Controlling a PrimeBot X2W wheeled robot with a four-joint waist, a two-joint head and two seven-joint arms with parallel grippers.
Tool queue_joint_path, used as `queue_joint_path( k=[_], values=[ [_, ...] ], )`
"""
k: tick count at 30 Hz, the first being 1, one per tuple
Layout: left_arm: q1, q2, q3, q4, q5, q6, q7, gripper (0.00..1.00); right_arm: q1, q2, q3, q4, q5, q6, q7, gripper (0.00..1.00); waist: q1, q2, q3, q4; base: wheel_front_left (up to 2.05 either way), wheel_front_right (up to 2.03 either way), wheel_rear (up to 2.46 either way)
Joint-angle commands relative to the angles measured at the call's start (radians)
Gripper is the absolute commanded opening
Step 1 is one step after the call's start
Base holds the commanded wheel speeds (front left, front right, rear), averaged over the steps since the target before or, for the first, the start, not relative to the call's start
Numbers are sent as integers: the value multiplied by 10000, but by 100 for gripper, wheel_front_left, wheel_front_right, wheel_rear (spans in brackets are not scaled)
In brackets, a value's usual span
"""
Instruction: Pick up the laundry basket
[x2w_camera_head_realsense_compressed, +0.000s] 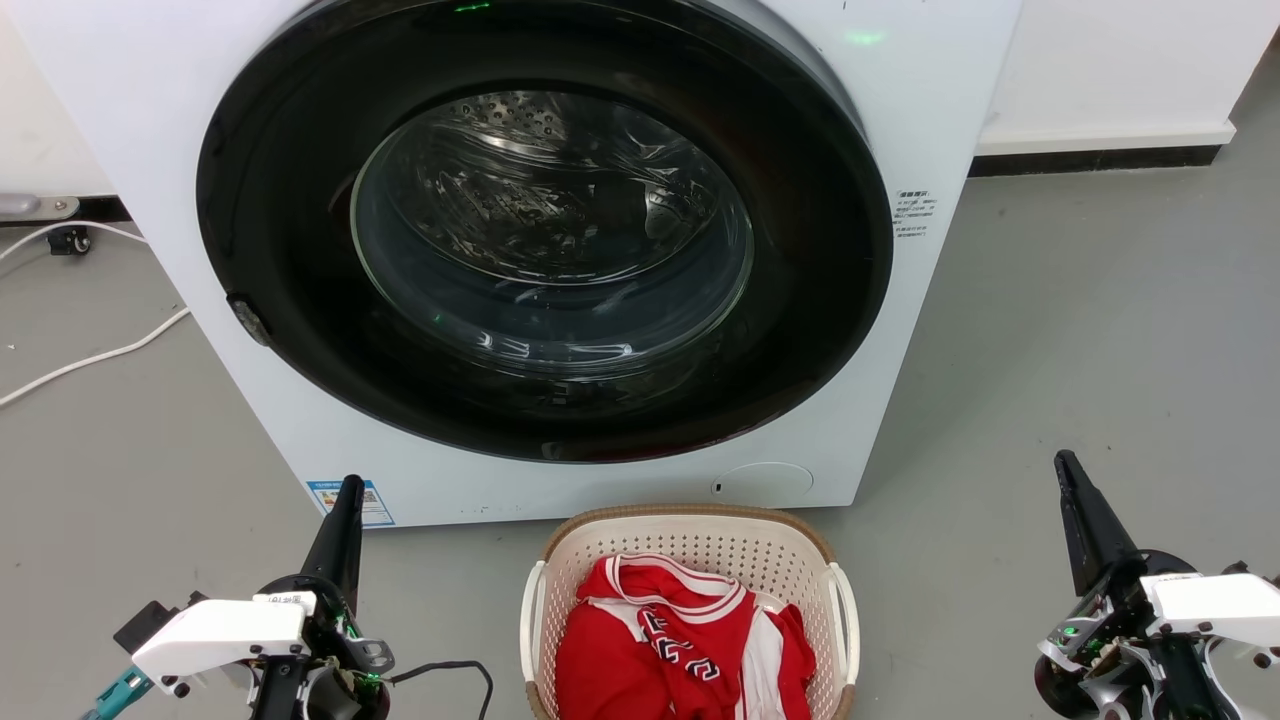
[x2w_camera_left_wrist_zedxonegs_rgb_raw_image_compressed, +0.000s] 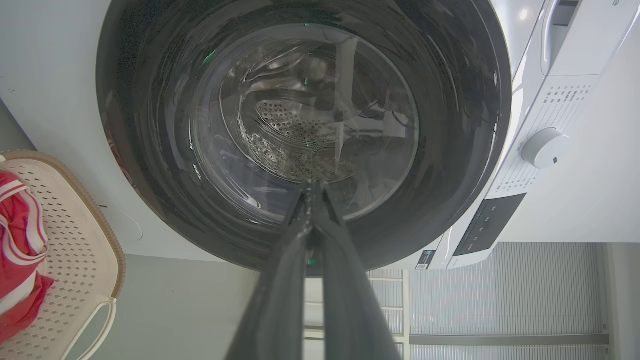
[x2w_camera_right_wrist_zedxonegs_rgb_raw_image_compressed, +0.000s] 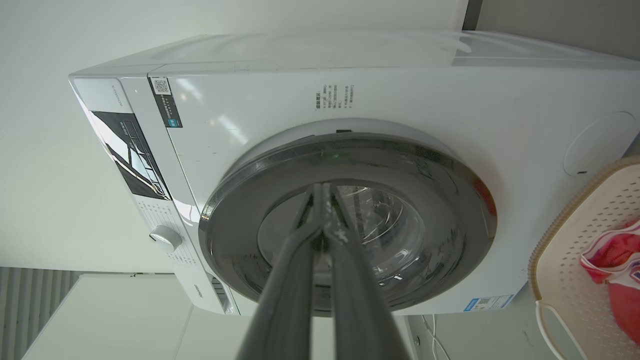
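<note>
Grey floor, white front-load washer ahead, door closed. I see the laundry basket on the floor just before it, between my hands, with a red-and-white jersey inside. Left hand and right hand are both pinched closed, empty, clear of the basket. Blue sticker print is too small to read.
</note>
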Motion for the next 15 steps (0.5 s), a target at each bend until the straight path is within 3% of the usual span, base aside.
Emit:
queue_joint_path(
  k=[1,15],
  values=[
    [-81,-2,23,5,-14,-48,23,0,-102,-12,-8,4,39,-3,15,0,0,0,0,0,0,0,0],
    [-80,-2,23,5,-14,-48,23,0,-102,-12,-8,4,40,-3,14,0,0,0,0,0,0,0,0]
  ],
)
